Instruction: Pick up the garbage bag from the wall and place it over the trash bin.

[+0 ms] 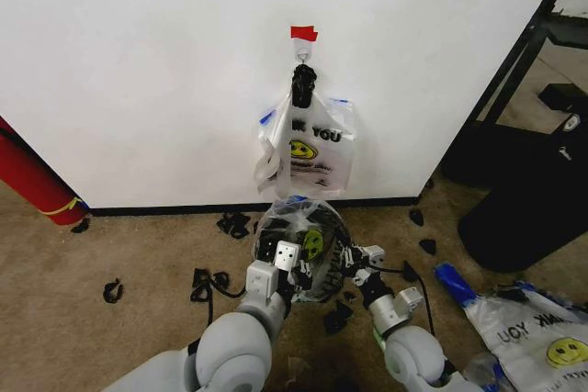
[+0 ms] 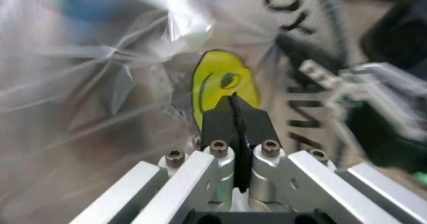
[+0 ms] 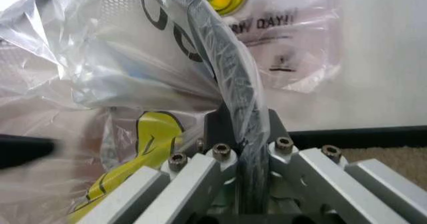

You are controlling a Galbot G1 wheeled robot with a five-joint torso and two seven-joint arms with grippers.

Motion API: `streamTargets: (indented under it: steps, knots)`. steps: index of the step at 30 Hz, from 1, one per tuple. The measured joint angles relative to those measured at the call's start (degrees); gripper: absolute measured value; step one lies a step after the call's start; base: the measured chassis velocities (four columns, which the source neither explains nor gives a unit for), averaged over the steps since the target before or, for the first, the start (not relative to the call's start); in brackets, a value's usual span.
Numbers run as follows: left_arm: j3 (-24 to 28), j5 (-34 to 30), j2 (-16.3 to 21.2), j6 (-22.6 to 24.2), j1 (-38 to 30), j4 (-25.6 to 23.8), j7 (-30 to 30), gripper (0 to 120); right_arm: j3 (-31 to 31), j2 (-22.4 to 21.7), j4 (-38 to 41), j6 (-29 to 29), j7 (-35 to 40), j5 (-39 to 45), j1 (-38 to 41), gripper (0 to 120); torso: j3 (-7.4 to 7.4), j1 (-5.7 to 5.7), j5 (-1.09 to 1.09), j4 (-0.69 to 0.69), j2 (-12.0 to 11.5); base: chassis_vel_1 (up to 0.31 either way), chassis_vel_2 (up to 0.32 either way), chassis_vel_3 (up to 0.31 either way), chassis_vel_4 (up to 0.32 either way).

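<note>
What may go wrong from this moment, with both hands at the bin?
1. The right hand clamps the trash bin rim through the thin garbage bag; pulling back may tear the film or tip the bin.
2. The left hand is shut close against the film, so it might snag it.
3. The hanging bags are just behind the bin and may catch.

The plain white wall (image 1: 184,61) carries a black baseboard (image 1: 184,209) and a red tape piece (image 1: 303,33) at twelve o'clock. The opaque white plastic bag (image 1: 312,149) beneath it shows black lettering and a yellow smiley face. The thin see-through garbage bag (image 1: 299,227) has bright blue at its upper edge; a yellow smiley face (image 2: 223,87) with black lines shows through it. At five o'clock lies another white smiley bag (image 1: 537,332). At nine o'clock stands a red cylinder (image 1: 32,176) with a yellow band. The brown carpet (image 1: 92,337) bears black scraps.
</note>
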Motion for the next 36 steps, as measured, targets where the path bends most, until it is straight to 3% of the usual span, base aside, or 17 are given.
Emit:
streamTargets:
  steps: [9,13,19,29,36]
  knots:
    - [2.5,1.4,-5.7,1.0,-5.4,10.1,-5.4,0,-0.7,0.0,2.3,0.0,0.7,-0.4,-0.6,0,0.00,0.00,-0.01,-0.01,0.0,0.000,0.000,0.000,0.000]
    - [2.9,1.9,-7.0,1.8,-6.5,11.8,-6.4,0,-0.7,0.1,2.5,0.2,0.7,-1.0,-0.9,0,0.00,0.00,0.00,-0.01,0.0,0.000,0.000,0.000,0.000]
    - [3.3,3.8,-8.0,2.1,-7.3,14.2,-6.9,0,-0.7,0.1,2.8,0.8,0.7,-2.1,-1.5,0,0.00,0.00,0.00,-0.01,0.0,0.000,0.000,0.000,0.000]
    - [2.4,8.2,-10.4,1.3,-9.3,22.9,-7.5,0,-1.5,0.0,5.5,0.6,0.9,-2.0,-3.4,0,0.00,0.00,0.00,-0.01,0.0,0.000,0.000,0.000,0.000]
    - [1.7,8.1,-10.5,1.4,-10.3,24.7,-7.2,0,-1.8,-0.3,6.4,0.6,0.7,-2.2,-4.3,0,0.00,0.00,0.00,0.00,0.0,0.000,0.000,0.000,0.000]
